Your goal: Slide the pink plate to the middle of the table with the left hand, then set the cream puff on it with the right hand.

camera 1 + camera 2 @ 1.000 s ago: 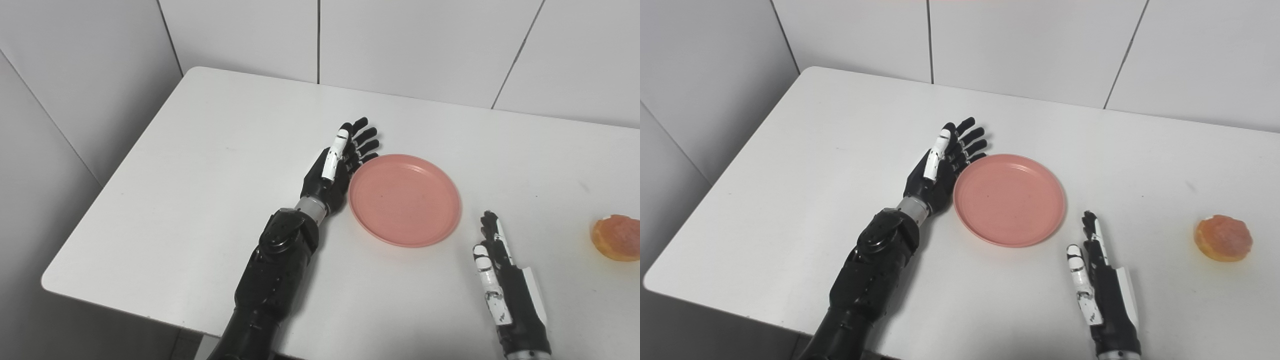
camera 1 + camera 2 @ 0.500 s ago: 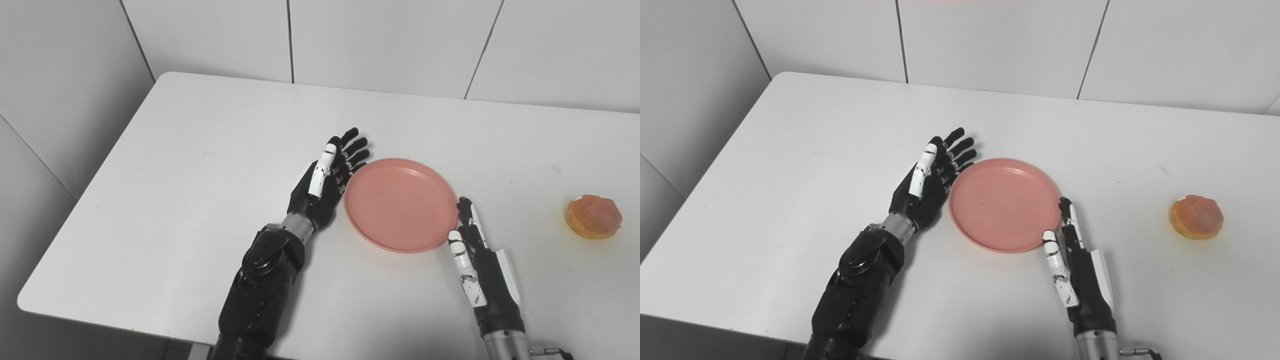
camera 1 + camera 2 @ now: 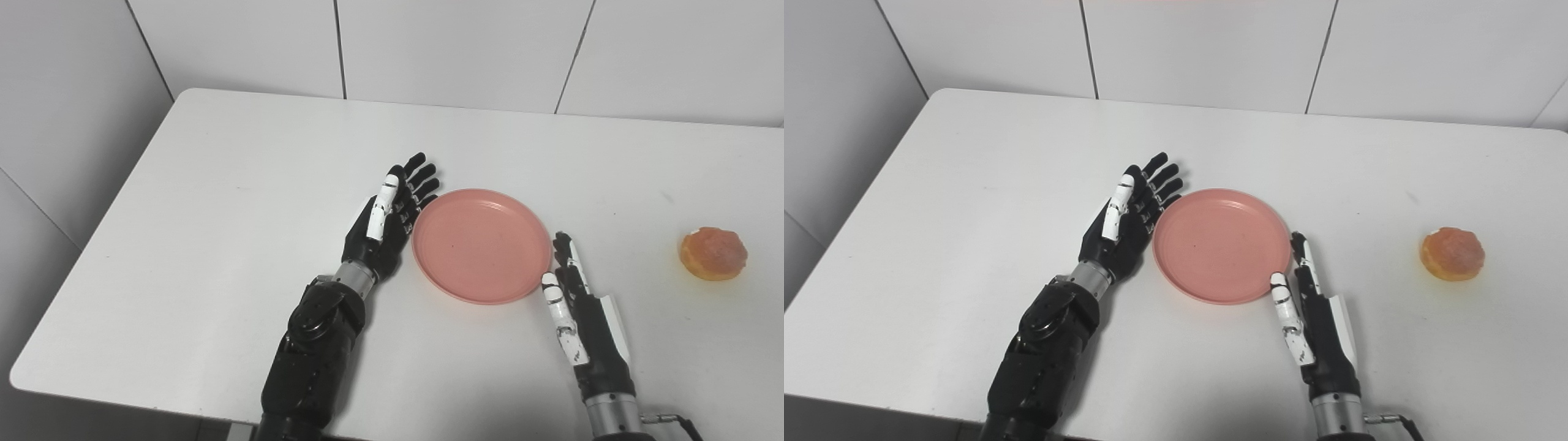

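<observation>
Partly cut off at the bottom edge, both forearms reach onto the white table point(image 3: 245, 184). Whether either hand touches the pink plate point(image 3: 482, 245) is hard to tell. The left hand point(image 3: 386, 223) stands just beside its left rim, fingers point(image 3: 422, 177) straight and spread, holding nothing. The right hand point(image 3: 579, 309), fingers extended and empty, lies by its right rim. The cream puff point(image 3: 713, 253) sits well apart at the right. White tiled walls point(image 3: 459, 49) enclose the table.

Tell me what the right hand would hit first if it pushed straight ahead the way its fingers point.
Probably nothing: the right hand points away from the robot, passing just right of the pink plate rim. It might graze that rim. Beyond is bare table.
</observation>
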